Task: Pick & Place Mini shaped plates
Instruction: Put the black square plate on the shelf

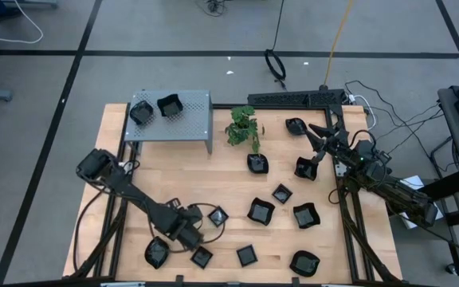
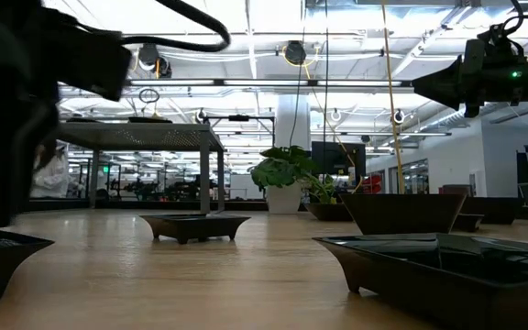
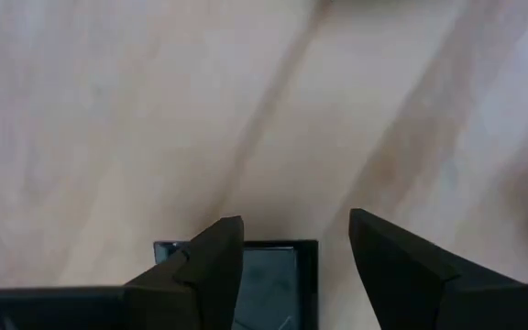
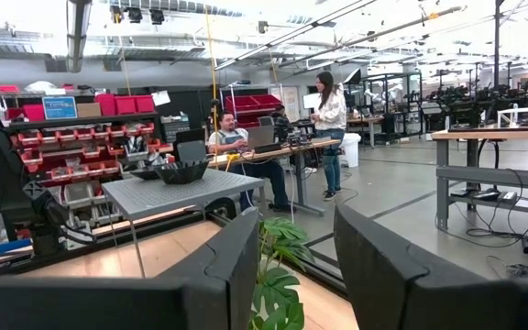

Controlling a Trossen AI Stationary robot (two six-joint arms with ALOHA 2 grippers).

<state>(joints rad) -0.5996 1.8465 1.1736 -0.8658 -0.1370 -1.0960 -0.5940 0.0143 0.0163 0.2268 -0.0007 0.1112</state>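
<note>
Mini shaped plates [image 1: 261, 210], glossy black, lie scattered over a pale wooden table [image 1: 110, 207] on a grey floor crossed by dark lines; the low and right wrist views look into a bright workshop with red storage bins and 2 people at a desk. Taking the grey perforated shelf [image 1: 190, 123] at the table's far left as landmark, 2 plates [image 1: 168, 104] sit on top of it, a small green potted plant [image 1: 244, 126] stands just beside it on the right, and 11 or so plates lie on the wood beyond the plant and toward the table's near edge. The left gripper [image 1: 200, 243] hangs low over the wood well in front of the shelf, its fingers [image 3: 211, 261] apart and holding nothing, beside a square plate [image 3: 273, 284]. The right gripper [image 1: 323, 137] waits raised on the far side of the plant from the shelf, its fingers [image 4: 246, 266] spread and empty.
</note>
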